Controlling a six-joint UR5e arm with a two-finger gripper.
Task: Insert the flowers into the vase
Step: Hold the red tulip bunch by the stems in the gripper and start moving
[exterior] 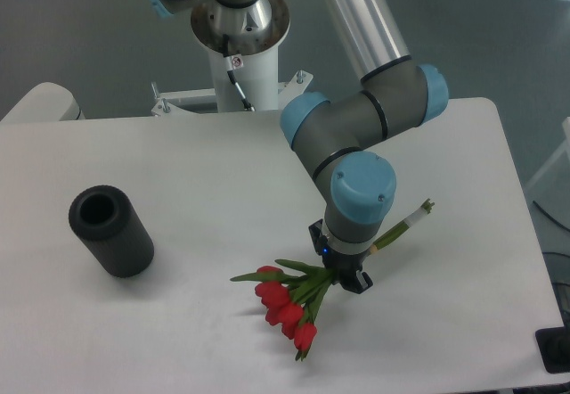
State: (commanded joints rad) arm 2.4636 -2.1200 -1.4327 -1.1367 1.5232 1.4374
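We are seeing the end effector (pixel 343 274) gripping the flowers (pixel 289 300) by their stems, buds lying left-below, vase (pixel 111 231) well apart on the counter (pixel 223 180)

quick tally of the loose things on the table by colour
black: 1, the vase
red and green: 1, the flowers as one bunch, at the hand
total: 2
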